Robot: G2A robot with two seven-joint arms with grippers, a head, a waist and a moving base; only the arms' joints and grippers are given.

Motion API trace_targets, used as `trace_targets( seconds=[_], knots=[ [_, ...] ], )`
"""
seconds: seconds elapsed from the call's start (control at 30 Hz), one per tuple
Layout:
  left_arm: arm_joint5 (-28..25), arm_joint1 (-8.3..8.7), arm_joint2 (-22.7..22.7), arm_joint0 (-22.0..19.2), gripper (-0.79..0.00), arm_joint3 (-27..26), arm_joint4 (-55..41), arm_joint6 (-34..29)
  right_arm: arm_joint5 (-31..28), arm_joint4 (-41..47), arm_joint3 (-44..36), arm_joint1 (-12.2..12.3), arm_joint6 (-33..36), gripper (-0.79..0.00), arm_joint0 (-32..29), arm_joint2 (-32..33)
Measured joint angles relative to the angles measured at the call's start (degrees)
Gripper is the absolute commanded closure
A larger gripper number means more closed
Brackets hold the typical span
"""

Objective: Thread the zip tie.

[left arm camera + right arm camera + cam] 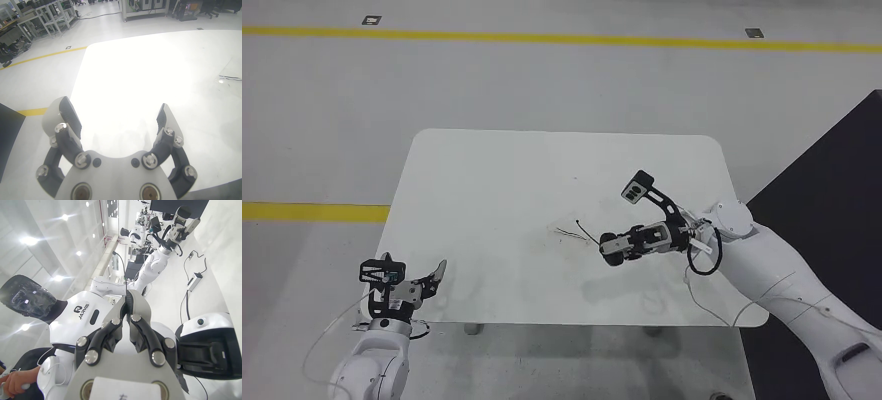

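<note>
Over the near left corner of the table [502, 170] hangs the left pincer [428, 279], its jaws spread wide with nothing between them. Toward the middle of the table lies a clear wrapper [227, 77] with thin black strips inside. Near it, over the table's right half, the right pincer [608, 250] is clamped tight on the zip tie [124, 273], a thin black strand that curves out from the pressed pads to a small head.

White table [492, 180], yellow floor line [542, 38]
</note>
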Motion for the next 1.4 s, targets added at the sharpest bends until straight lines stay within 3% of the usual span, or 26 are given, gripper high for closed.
trace_targets(
  seconds=[0.57,0.7,0.9,1.1,1.33,1.4],
  knots=[
    [-0.84,-0.01,0.3,0.08,-0.785,-0.1,-0.71,-0.63,0.0,0.01,0.0,0.0,0.0,0.0,0.0,0.0],
    [-10.3,0.35,-0.16,0.65,-0.785,-3.28,-6.86,-9.33,0.33,-1.21,-0.56,0.08,-1.13,0.0,-0.1,0.28],
    [-21.82,1.02,-2.43,2.68,-0.785,-10.85,-24.27,-27.02,2.91,-12.73,-5.29,0.44,-8.93,0.0,-0.94,1.52],
    [-18.65,1.13,-2.58,-1.58,-0.785,-9.41,-42.62,-37.96,4.45,-17.55,-8.93,-0.74,-13.65,0.0,-1.92,0.25],
    [-18.13,1.15,-2.68,-1.66,-0.785,-8.88,-42.99,-38.39,4.46,-17.55,-9.01,-0.77,-13.52,0.0,-1.89,0.23],
    [-16.07,1.09,-1.32,-1.43,-0.785,-7.34,-44.55,-41.24,4.83,-17.87,-9.36,-0.81,-14.0,0.0,-2.28,0.21]
  ],
)
